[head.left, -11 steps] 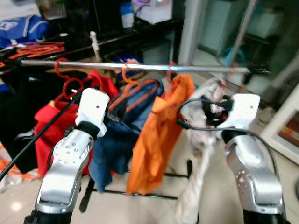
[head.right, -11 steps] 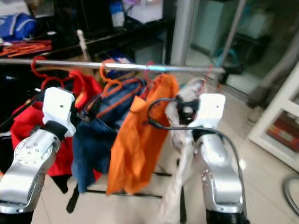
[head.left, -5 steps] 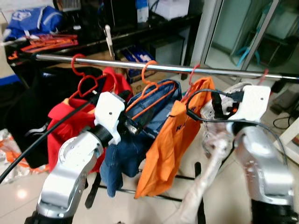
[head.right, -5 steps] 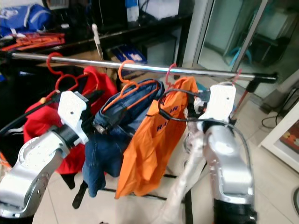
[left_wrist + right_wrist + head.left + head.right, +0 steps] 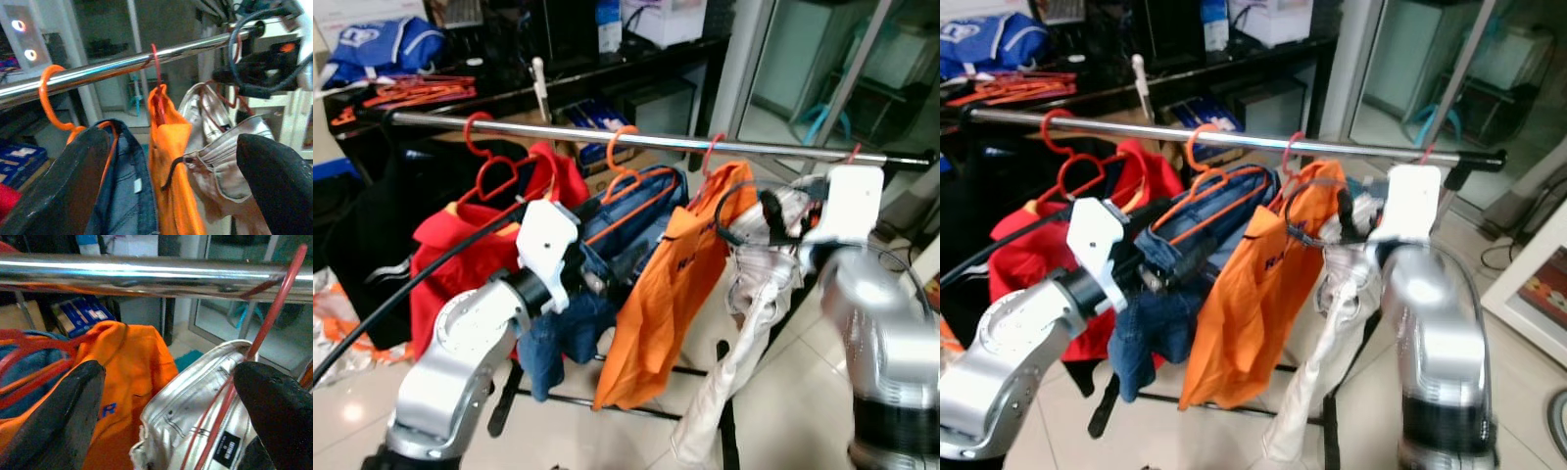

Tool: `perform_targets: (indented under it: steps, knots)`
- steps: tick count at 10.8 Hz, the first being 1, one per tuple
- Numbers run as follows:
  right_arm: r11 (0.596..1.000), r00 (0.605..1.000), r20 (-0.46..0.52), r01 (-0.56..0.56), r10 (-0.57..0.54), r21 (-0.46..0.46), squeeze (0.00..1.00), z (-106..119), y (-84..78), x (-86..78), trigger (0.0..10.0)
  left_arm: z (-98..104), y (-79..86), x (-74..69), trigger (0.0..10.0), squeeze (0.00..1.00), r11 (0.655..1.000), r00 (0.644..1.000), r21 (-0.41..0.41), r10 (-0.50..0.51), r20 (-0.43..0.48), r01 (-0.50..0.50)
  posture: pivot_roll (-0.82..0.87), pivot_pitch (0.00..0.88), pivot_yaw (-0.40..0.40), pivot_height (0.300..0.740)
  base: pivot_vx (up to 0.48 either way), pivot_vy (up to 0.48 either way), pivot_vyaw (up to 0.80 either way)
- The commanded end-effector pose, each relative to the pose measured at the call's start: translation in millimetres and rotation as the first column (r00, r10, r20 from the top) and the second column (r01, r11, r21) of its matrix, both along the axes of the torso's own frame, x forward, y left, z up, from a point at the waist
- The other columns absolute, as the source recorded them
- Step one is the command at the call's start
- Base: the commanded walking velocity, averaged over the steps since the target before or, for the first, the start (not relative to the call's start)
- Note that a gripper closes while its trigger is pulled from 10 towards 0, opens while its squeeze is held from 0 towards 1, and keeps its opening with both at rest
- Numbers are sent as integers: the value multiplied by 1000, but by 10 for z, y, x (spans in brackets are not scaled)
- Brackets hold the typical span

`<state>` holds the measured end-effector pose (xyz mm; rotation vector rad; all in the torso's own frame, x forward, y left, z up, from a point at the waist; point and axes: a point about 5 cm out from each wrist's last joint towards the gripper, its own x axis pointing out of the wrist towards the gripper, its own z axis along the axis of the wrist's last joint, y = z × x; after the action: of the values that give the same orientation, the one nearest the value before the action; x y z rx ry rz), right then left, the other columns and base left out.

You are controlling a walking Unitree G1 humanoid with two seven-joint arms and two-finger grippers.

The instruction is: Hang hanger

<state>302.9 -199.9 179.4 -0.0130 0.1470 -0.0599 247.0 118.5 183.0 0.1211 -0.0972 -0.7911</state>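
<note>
- Left eye view shows a steel rail [image 5: 656, 140] running left to right across the scene, with five garments hanging from it on hangers.
- From left to right: a black garment, a red shirt [image 5: 460, 245] on a red hanger, jeans [image 5: 617, 245] on an orange hanger [image 5: 625, 162], an orange shirt [image 5: 675, 284] on a red hanger, and pale trousers [image 5: 744, 333] on a red hanger [image 5: 264, 338].
- That red hanger is hooked over the rail near its right end, with the pale trousers draped on it.
- Right tool [image 5: 171, 416] is raised just below the rail, near the trousers; its fingers [image 5: 274, 406] stand wide apart and grip nothing, the hanger's wire passing between them.
- Left tool [image 5: 171, 191] is held up in front of the jeans and orange shirt; its fingers [image 5: 68, 181] are also spread wide with nothing between them.
- Left arm [image 5: 470, 343] reaches from the near left, right arm [image 5: 881, 333] from the near right.
- Far behind the rail, a dark worktop [image 5: 509, 93] carries loose orange hangers [image 5: 411, 91] and a blue bag [image 5: 382, 44].
- Tiled floor [image 5: 578, 431] lies under the rack.
</note>
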Motion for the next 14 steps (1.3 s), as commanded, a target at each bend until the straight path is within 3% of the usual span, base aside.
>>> perform_targets:
  steps: [1,2,6,9,11,14]
  knots:
    - [1000,999,-40,-3,4,12,302,-40,-12,46,10000,27,-32,-52,10000,0,998,998,9,-57,5,57,-119,0,24,740,0,0,0]
    - [999,998,-67,22,-21,25,0,-55,-58,101,10000,22,-66,-92,10000,0,992,992,20,-123,-18,123,-116,0,23,740,0,0,0]
    - [988,990,-98,111,-101,104,0,40,-190,142,10000,-9,-45,-104,10000,0,989,990,59,-136,-33,138,-113,0,19,740,0,0,0]
    - [982,987,-126,122,-104,144,0,37,-226,104,10000,29,-17,-59,10000,0,986,984,24,-160,-83,162,-119,0,27,740,0,0,0]
    - [978,980,-175,123,-93,168,0,-62,-218,226,10000,24,-35,-38,10000,0,983,979,14,-181,-97,183,-122,0,34,740,0,0,0]
    - [977,972,-199,154,-124,148,0,-9,-249,384,10000,45,-37,-59,10000,0,981,979,30,-186,-87,189,-112,0,23,740,0,0,0]
